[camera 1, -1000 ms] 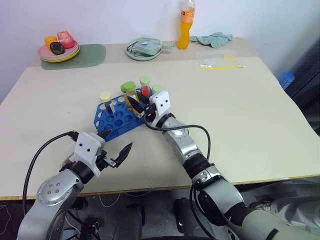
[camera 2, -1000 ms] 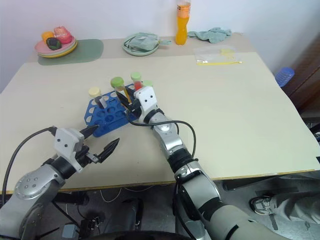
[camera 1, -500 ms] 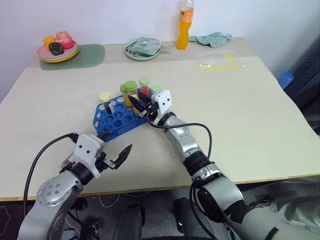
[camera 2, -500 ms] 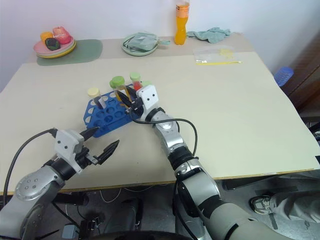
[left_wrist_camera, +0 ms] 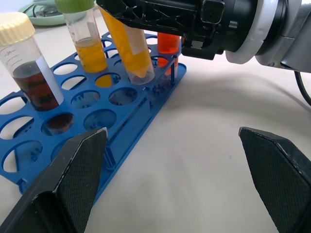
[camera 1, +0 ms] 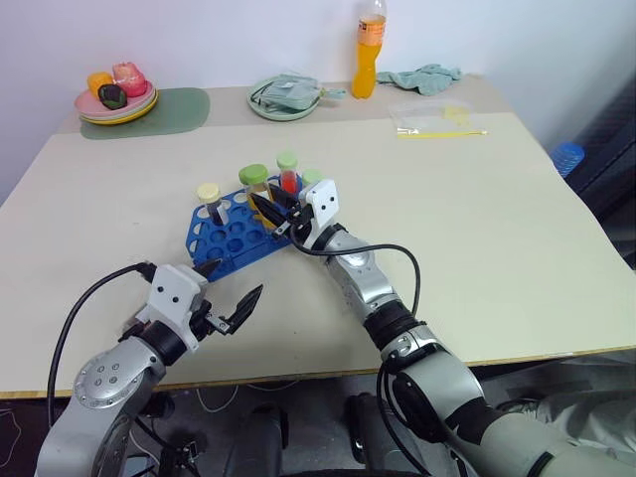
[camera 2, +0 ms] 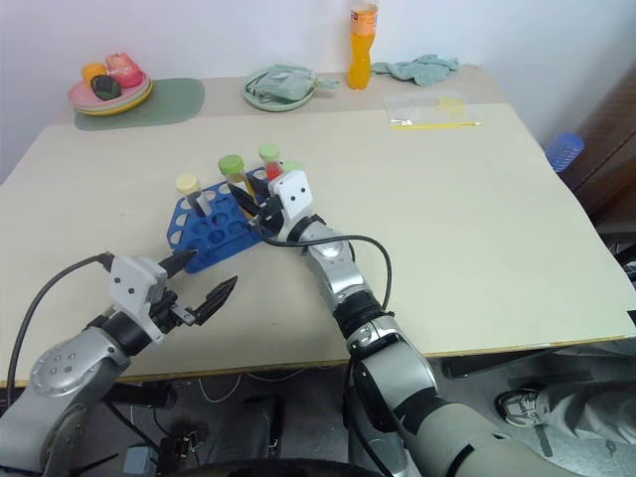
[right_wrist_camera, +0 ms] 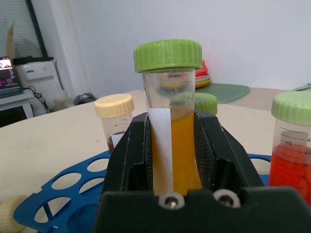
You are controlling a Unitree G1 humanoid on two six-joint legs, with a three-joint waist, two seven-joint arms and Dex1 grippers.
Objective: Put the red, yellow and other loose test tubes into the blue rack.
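Gripping a yellow tube (right_wrist_camera: 171, 145) between clenched fingers, the right gripper (camera 1: 281, 212) holds it tilted over the blue rack (left_wrist_camera: 73, 114), tip at a hole. The tilt could catch the rim and nudge the rack. Five tubes count: held yellow, second yellow (left_wrist_camera: 87, 41), red (left_wrist_camera: 168, 42), brown (left_wrist_camera: 29, 68), one with a pale green cap, all beside those fingers. The left gripper (camera 1: 232, 294) hangs released, near the rack.

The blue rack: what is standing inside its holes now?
In the blue rack stand a brown tube with cream cap, a yellow tube, a red tube and one more with a pale green cap. The right tool holds another yellow tube at a hole; the red tube's cap is light green.
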